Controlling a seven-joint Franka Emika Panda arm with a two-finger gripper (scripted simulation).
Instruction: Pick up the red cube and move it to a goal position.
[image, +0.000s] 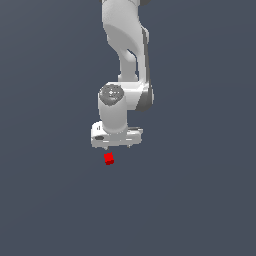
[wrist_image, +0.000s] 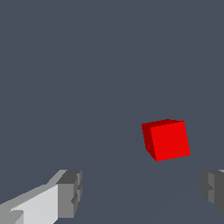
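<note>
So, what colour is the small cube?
Bright red, plain. The cube shows best in the wrist view.

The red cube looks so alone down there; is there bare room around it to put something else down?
Plenty. The red cube is the only loose thing on the plain grey surface, bare to the exterior view's left, right and bottom of it. The one crowded spot is just above the cube, where the open gripper hangs, fingers apart.

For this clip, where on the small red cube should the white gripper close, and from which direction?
Probably on two opposite flat side faces of the small red cube, coming straight down from above. It lies free on the plain grey floor, nothing beside it, and the open white gripper spans far wider than it, though the cube sits off-centre toward one finger.
</note>
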